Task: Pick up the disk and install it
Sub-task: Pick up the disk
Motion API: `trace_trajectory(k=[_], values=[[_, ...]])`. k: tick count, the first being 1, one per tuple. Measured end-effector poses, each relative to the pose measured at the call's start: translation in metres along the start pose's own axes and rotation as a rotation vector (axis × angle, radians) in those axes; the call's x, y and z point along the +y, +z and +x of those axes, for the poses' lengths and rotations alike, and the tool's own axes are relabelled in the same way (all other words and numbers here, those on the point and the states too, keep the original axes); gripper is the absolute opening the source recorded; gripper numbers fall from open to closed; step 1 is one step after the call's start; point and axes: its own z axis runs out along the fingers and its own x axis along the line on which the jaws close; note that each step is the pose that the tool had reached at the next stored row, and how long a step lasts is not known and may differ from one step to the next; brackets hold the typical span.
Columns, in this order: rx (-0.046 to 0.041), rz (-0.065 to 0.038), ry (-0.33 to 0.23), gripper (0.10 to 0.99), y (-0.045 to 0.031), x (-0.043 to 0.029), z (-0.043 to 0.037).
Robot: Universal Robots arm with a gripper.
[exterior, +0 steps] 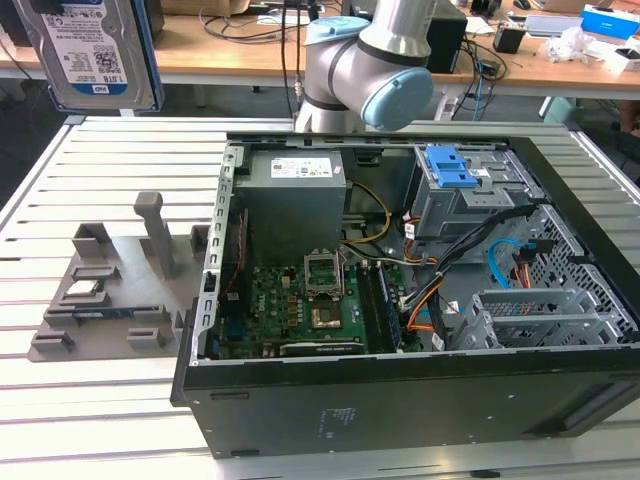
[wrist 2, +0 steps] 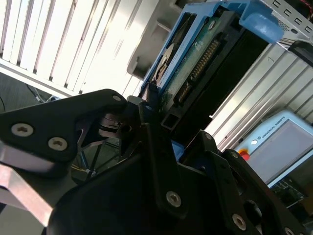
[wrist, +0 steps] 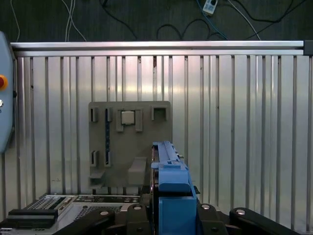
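Disk (exterior: 90, 50) held aloft at exterior view's top left, well apart from open computer case (exterior: 400, 300). Disk upright, long axis near vertical, labelled face toward camera. Label (exterior: 80, 45) white and blue, barcodes plus small print. In first wrist view disk (wrist: 168, 181) edge-on, blue frame showing, long axis pointing away from gripper (wrist: 168, 213). Gripper fingers (wrist 2: 151, 122) clamped on disk (wrist 2: 195, 58), circuit-board side visible. Gray fixture tray (wrist: 129, 142) on slatted table (wrist: 244, 122) carries square silver chip (wrist: 127, 117).

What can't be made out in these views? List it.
- Exterior view: the disk is cut off by the top edge.
- First wrist view: the disk sits edge-on, so its broad faces are hidden.
- Second wrist view: the gripper covers one end of the disk.
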Motion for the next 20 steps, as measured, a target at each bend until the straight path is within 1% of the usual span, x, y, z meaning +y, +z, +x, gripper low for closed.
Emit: trace_trajectory(k=[3,7,9,12,14,16,19,20], values=[[0.0000,0.000,0.000,0.365,0.0000,-0.0077,0.0000],[0.0002,0.000,0.000,0.365,0.0001,-0.0254,0.0000],[0.0003,0.000,0.000,0.365,0.0001,-0.0303,-0.0001],[0.0003,0.000,0.000,0.365,0.0001,-0.0451,-0.0001],[0.0003,0.000,0.000,0.365,0.0002,-0.0568,-0.0001],[0.0003,0.000,0.000,0.365,0.0002,-0.0668,-0.0001],[0.0003,0.000,0.000,0.365,0.0003,-0.0791,-0.0002],[0.0002,0.000,0.000,0.365,0.0003,-0.0815,-0.0002]])
